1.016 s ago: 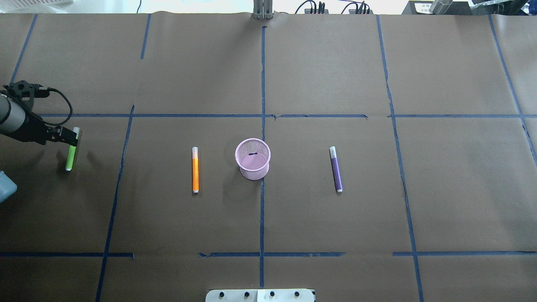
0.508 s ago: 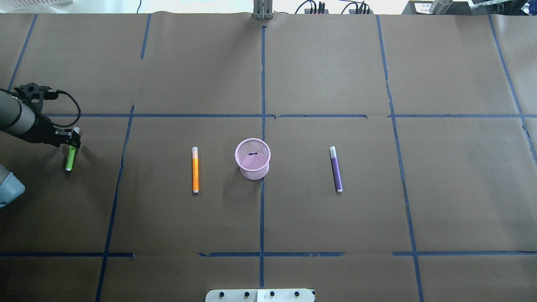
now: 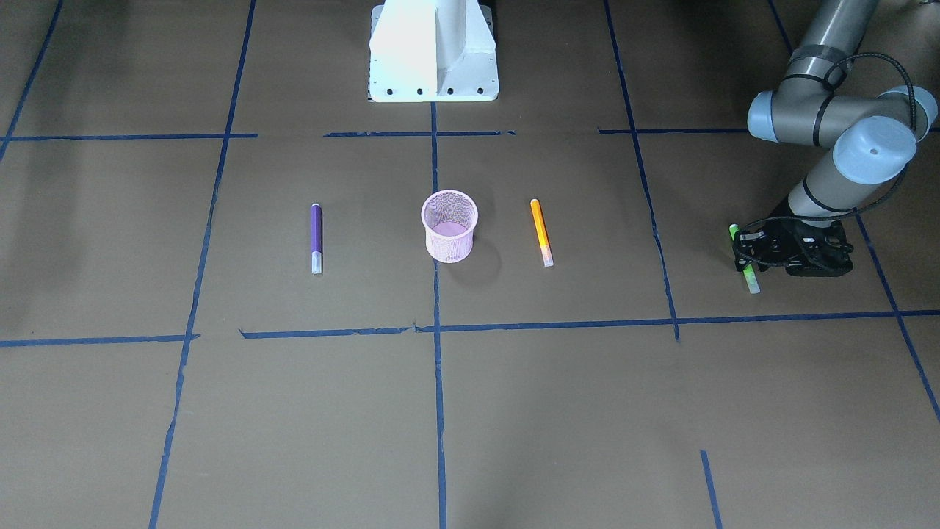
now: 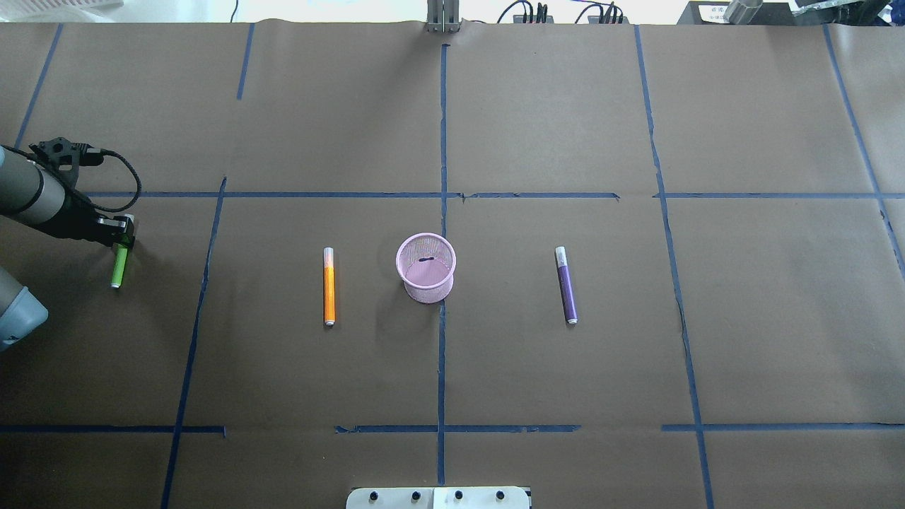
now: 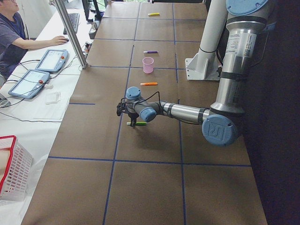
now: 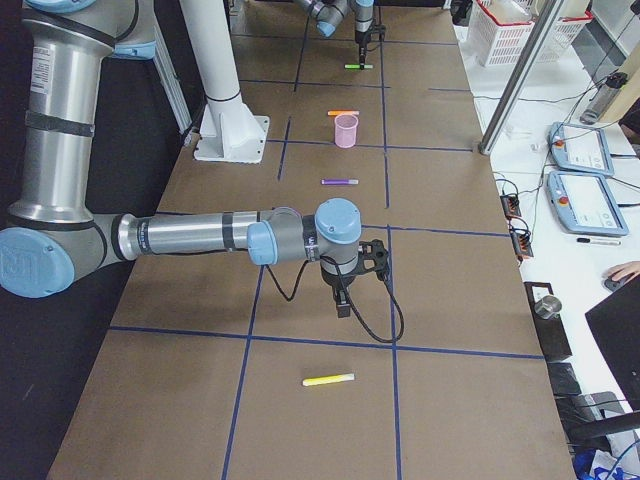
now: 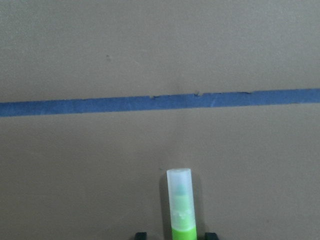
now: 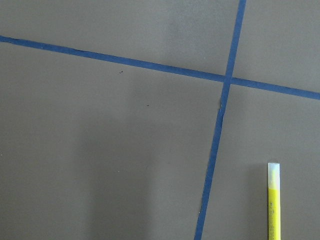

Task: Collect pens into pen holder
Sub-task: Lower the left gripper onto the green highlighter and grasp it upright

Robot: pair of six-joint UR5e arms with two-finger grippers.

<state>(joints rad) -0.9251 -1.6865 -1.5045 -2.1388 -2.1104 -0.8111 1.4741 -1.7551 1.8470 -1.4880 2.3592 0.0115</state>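
In the overhead view the pink holder (image 4: pixel 428 288) stands upright at the centre of the table (image 4: pixel 565 396), just left of the middle tape line (image 4: pixel 442 141). The orange pen (image 4: pixel 329 286) lies flat to its left and the purple pen (image 4: pixel 566 286) lies farther off to its right. Both are apart from the holder and roughly parallel, with their pale caps toward the top of the frame. At the far left edge the green pen (image 4: pixel 117 270) lies on the table, and the left hand (image 4: pixel 121 233) sits low over its capped upper end. In the left wrist view 2 fingertips (image 7: pixel 140 236) show at the bottom of the frame, flanking the pen with a gap on each side, so the hand is spread around it and not gripping. The right hand (image 6: pixel 343 300) appears only in the right side view, well above the table at mid-frame, and I cannot tell how wide it stands. A yellow pen (image 6: pixel 328 380) lies flat below it in that frame, apart from it.
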